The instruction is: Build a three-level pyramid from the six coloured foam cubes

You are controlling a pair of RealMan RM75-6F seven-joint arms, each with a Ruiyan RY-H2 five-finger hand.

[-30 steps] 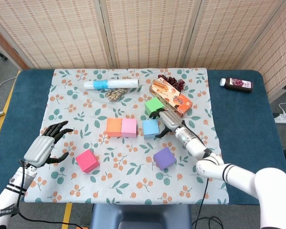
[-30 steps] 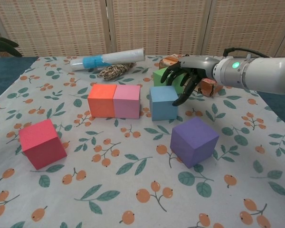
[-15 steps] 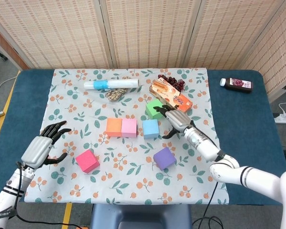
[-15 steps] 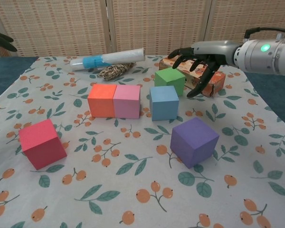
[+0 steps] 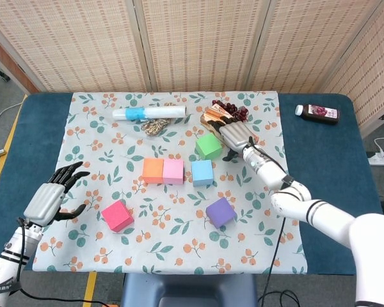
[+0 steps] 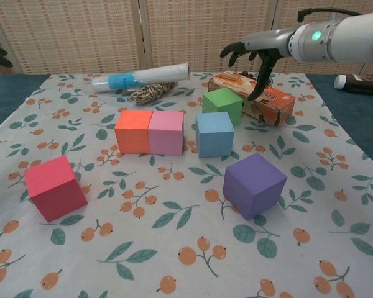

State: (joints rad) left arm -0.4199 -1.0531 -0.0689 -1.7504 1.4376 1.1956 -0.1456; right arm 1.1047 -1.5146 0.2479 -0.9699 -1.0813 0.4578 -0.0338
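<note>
Orange cube (image 5: 153, 170), pink cube (image 5: 173, 171) and blue cube (image 5: 202, 173) stand in a row mid-cloth; orange and pink touch, while blue (image 6: 214, 134) stands a small gap apart. A green cube (image 5: 209, 146) sits just behind the blue one. The purple cube (image 5: 220, 212) lies nearer the front, and the magenta cube (image 5: 117, 215) is at front left. My right hand (image 5: 237, 135) hovers open above the snack box, right of the green cube (image 6: 222, 105), holding nothing. My left hand (image 5: 46, 199) is open over the table's left edge, left of the magenta cube.
An orange snack box (image 6: 267, 104) lies behind the green cube. A white-and-blue roll (image 5: 148, 113) and a rope bundle (image 5: 155, 126) lie at the back. Dark grapes (image 5: 230, 107) sit behind the box. A bottle (image 5: 318, 112) lies far right.
My right hand has lifted away from the blue cube's right side and moved back and up over the snack box. The left hand drifted slightly left. No cube has moved.
</note>
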